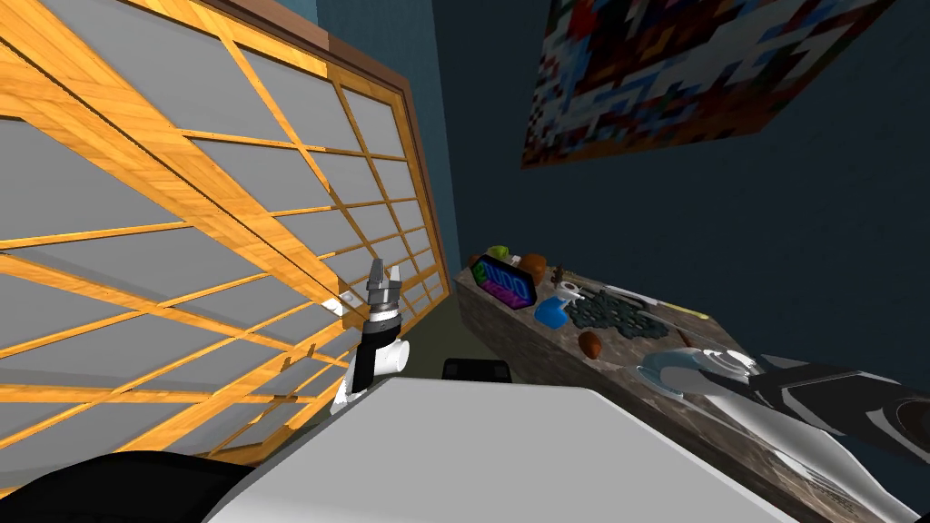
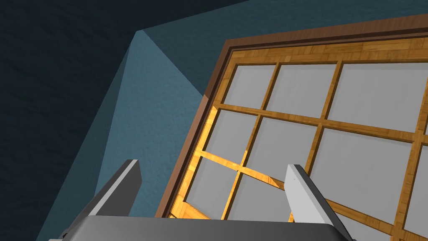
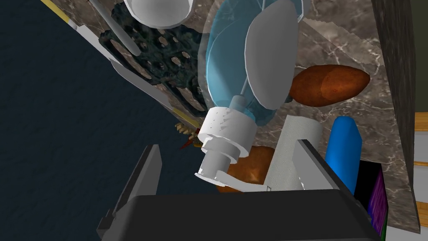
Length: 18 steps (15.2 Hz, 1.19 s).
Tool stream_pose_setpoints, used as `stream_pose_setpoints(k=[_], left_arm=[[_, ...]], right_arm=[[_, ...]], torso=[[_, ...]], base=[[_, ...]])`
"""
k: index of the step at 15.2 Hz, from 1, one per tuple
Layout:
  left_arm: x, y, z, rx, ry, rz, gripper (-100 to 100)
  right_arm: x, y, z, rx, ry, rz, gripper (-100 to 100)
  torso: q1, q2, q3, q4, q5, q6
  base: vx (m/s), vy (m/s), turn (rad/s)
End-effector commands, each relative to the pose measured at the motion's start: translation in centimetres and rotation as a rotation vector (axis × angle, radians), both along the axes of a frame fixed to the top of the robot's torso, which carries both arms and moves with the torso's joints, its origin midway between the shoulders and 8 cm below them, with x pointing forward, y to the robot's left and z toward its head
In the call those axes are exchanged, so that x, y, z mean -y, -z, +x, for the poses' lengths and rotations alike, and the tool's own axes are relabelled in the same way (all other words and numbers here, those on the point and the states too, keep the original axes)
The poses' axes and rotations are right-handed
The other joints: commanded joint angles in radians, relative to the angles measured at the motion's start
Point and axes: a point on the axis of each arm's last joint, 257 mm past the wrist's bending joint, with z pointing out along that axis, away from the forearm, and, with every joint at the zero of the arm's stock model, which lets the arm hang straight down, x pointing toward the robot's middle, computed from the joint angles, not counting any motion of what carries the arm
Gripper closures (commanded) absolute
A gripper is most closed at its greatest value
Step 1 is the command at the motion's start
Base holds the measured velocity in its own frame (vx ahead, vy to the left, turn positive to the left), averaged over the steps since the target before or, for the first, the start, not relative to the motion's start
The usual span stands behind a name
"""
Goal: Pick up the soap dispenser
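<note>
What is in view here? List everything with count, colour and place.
marbled brown-grey counter: one, along the dark wall on the robot's right.
translucent blue soap dispenser bottle with white pump: one, on the counter, pump toward the right tool.
brown oval object: one, beside the dispenser.
blue cylinder: one, next to a white roll.
dark perforated mat: one, black, by the wall edge.
white bowl: one, at the mat.
black box with purple and green lettering: one, counter's far end.
wooden lattice screen with grey panes: one, robot's left.
pixelated multicoloured wall picture: one, above the counter.
left tool: one, grey, open, raised before the screen.
right tool: one, grey, open, at the pump.
</note>
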Motion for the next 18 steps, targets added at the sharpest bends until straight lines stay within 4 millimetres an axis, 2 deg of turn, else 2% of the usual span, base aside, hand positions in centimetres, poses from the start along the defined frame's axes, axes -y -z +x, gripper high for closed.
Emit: stream_pose_setpoints(k=[1,2,7,8,9,13,14,17,18], left_arm=[[0.0,0.0,0.0,0.000,0.000,0.000,0],[0.0,0.0,0.0,0.000,0.000,0.000,0],[0.0,0.0,0.0,0.000,0.000,0.000,0],[0.0,0.0,0.0,0.000,0.000,0.000,0],[0.0,0.0,0.0,0.000,0.000,0.000,0],[0.0,0.0,0.0,0.000,0.000,0.000,0],[0.0,0.0,0.0,0.000,0.000,0.000,0],[0.0,0.0,0.0,0.000,0.000,0.000,0],[0.0,0.0,0.0,0.000,0.000,0.000,0]], right_arm=[[0.2,0.5,-0.8,-0.029,0.006,-0.002,-100],[0.2,0.2,-0.4,-0.015,0.003,-0.002,-100],[1.3,2.0,0.1,-0.018,0.039,-0.001,-100],[1.1,1.6,0.1,-0.017,0.032,0.000,-100],[1.2,1.6,0.1,-0.017,0.035,-0.002,100],[1.8,1.3,-0.1,-0.009,0.056,-0.012,100],[0.7,1.1,-0.2,-0.017,0.021,-0.001,100],[0.2,0.2,-0.5,-0.018,0.003,-0.002,100],[0.5,0.5,-0.3,-0.017,0.016,-0.003,100]], torso=[[0.000,0.000,0.000,0.000,0.000,0.000],[0.000,0.000,0.000,0.000,0.000,0.000],[-0.002,0.002,0.001,0.000,-0.002,-0.001],[-0.004,0.001,0.001,0.000,-0.004,-0.002],[-0.005,0.000,0.000,0.000,-0.004,-0.001],[-0.007,-0.003,-0.003,-0.003,-0.006,-0.006],[-0.007,-0.004,-0.004,-0.004,-0.006,-0.007],[-0.005,-0.006,-0.005,-0.004,-0.005,-0.007],[-0.005,-0.006,-0.005,-0.004,-0.005,-0.007]], base=[[0.009,-0.006,0.012],[0.000,0.000,0.000],[-0.025,-0.009,0.100],[-0.020,-0.003,0.031],[-0.008,0.000,0.001],[0.001,0.000,-0.022],[0.012,0.006,-0.068],[0.033,0.009,-0.107],[0.022,0.007,-0.042]])
